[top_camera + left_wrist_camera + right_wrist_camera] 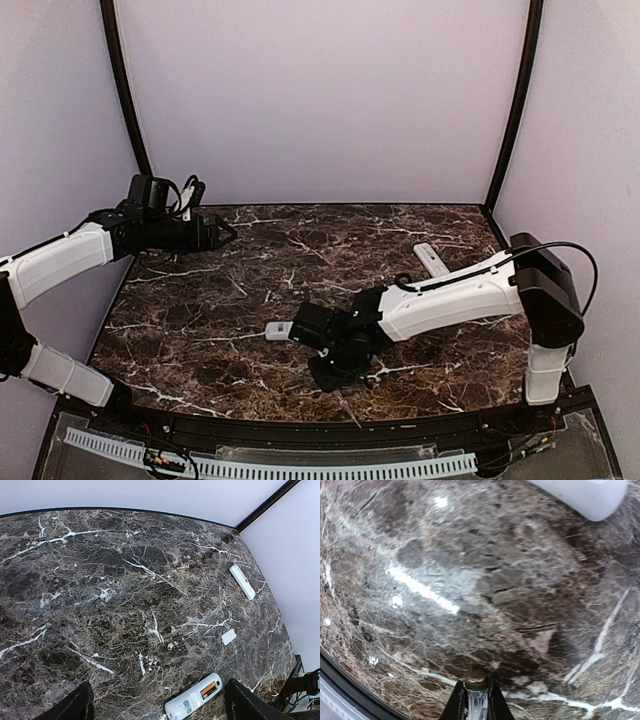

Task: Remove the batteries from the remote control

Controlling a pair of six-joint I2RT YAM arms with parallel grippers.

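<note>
A white remote lies back side up on the marble table, its battery bay open. One orange battery shows in the bay. In the top view only the remote's end shows, beside my right wrist. My left gripper is open and empty, held high over the table's far left. My right gripper is shut on a thin clear rod with a brass tip, low over the marble at front centre. The remote's white end is beyond it.
A second white remote lies at the right rear and also shows in the left wrist view. A small white battery cover lies loose between the two remotes. The table's front edge is close to my right gripper.
</note>
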